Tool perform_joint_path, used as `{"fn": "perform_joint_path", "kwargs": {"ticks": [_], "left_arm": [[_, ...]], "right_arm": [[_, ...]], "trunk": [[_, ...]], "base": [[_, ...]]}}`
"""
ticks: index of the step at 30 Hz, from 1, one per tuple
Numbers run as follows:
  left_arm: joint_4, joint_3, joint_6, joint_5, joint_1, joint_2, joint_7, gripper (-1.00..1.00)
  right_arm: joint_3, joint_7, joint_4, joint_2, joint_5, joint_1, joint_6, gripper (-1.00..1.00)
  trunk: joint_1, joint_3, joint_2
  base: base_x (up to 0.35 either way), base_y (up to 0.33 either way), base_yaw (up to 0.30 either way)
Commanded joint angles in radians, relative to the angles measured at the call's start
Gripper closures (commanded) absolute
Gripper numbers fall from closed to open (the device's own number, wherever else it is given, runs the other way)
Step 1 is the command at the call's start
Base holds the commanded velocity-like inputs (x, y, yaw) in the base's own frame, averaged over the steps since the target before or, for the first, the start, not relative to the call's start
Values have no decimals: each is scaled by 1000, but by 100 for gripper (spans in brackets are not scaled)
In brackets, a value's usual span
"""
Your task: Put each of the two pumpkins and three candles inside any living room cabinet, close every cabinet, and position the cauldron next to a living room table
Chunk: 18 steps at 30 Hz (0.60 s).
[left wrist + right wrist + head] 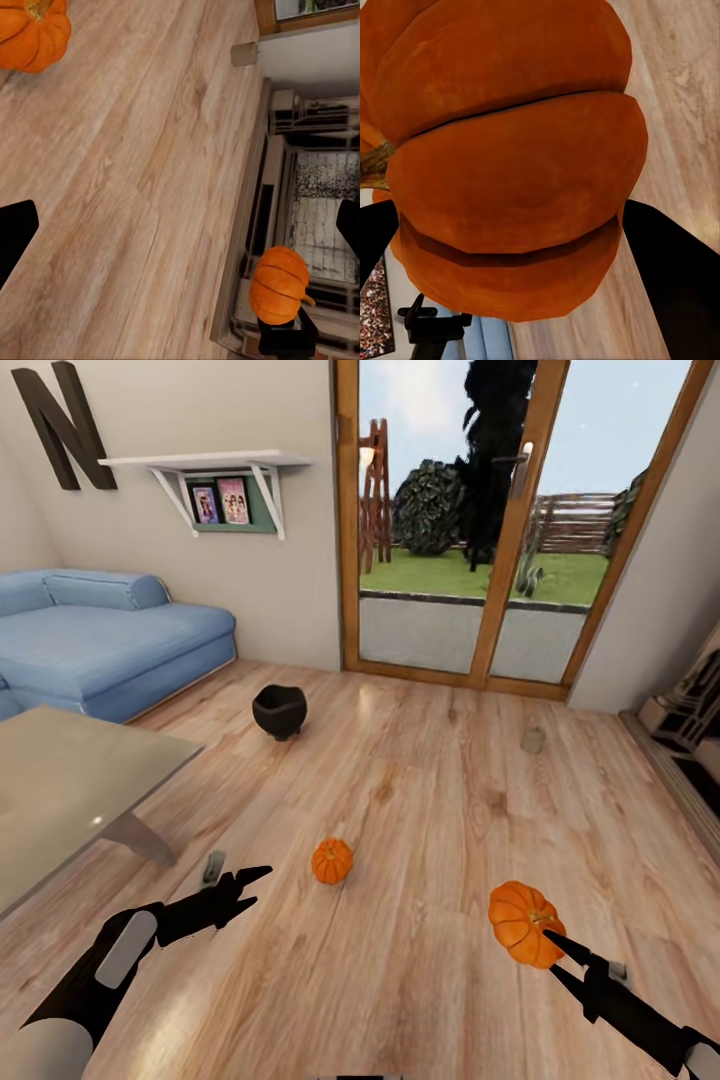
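At the far left of the head view sits a blue sofa [110, 635], and above it a white shelf [215, 465] hangs on the wall next to a big dark letter N [65, 425]. Below the sofa, the grey table [70, 790] takes up the left edge, with one slanted leg on the wooden floor [400, 810]. A small grey part of the left arm shows just beside that leg. The left claw [245, 888] hangs low over the floor near the table leg, with its two black fingers spread apart and nothing between them. Farther back, the black pot [279, 710] sits on the floor, apart from the table and near the sofa. In the middle of the floor rests a small pumpkin [332, 860] with a dark stem, touching no claw. Behind it is a big glass door [490, 530] with a wooden frame, and grass and trees outside. A candle [534, 739] stands on the floor over toward the right, near the door. The right claw [545, 940] is clamped on the bigger pumpkin [522, 922] and holds it up off the floor. In the right wrist view this pumpkin [510, 157] sits between the two black fingers [675, 285]. At the far right edge stands dark furniture [690, 720] against the wall.
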Motion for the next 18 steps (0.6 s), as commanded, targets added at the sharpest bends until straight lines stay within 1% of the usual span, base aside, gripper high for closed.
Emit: {"fn": "perform_joint_path", "kwargs": {"ticks": [1,6,15,18], "left_arm": [[0,2,6,1,0,0,-2,-100],[0,2,6,1,0,0,-2,-100],[0,2,6,1,0,0,-3,-100],[-4,3,6,2,0,0,-3,-100]], "right_arm": [[-5,1,-1,0,-8,-1,12,100],[-5,0,-1,0,-8,-2,12,100],[-4,-1,-1,1,-8,-1,11,100],[-4,0,-1,2,-8,-1,12,100]], "trunk": [[0,-1,0],[0,-1,0],[0,-1,0],[0,-1,0]], "base": [[286,-114,0],[318,-29,0],[336,120,0],[216,62,0]]}}
